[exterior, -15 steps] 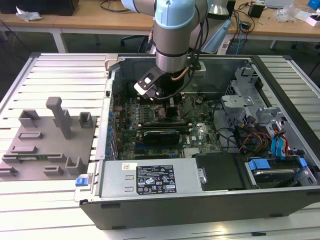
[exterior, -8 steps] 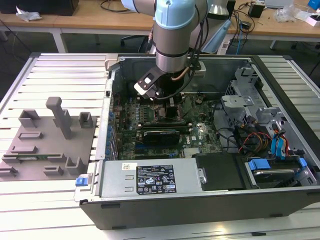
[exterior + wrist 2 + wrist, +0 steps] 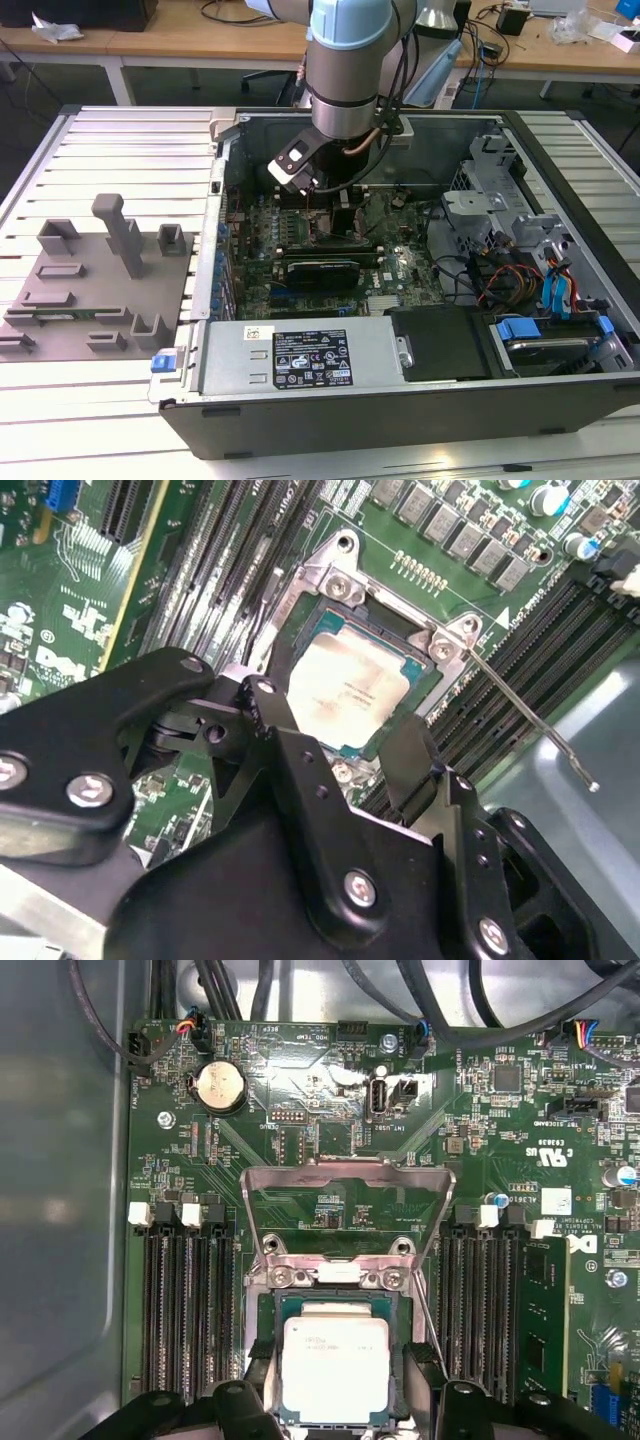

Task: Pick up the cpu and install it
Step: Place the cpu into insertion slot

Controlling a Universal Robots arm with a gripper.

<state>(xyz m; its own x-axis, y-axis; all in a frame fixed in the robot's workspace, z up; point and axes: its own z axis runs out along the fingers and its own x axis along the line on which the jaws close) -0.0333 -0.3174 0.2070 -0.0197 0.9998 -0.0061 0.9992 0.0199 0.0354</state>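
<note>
In the exterior view, my grey and blue arm (image 3: 345, 60) hangs down into a big open black computer case (image 3: 400, 420). The case lies on a silver slatted worktop (image 3: 130, 150). My claw (image 3: 335, 200) is low inside the case, over the green board (image 3: 320, 270). Grey plastic blocks (image 3: 100, 270) sit on the worktop at the exterior view's left, well apart from me.

In the second wrist view, my black claw (image 3: 335, 715) is spread apart. The cpu (image 3: 350, 680) is a small flat square chip with a silvery-white metal top. It lies flat in the square socket with a silver frame (image 3: 330, 585). One finger (image 3: 265, 705) is on one side of the cpu and the other finger (image 3: 405, 755) is on the other side. I cannot tell if they touch its edges. A thin metal lever (image 3: 520, 715) sticks out beside the socket.

In the first wrist view, the cpu (image 3: 335, 1365) sits in the socket between my fingers (image 3: 425, 1365). A shiny metal cover (image 3: 345, 1172) stands up open, just beside the socket. Long black slots (image 3: 185, 1310) run along both sides.
</note>
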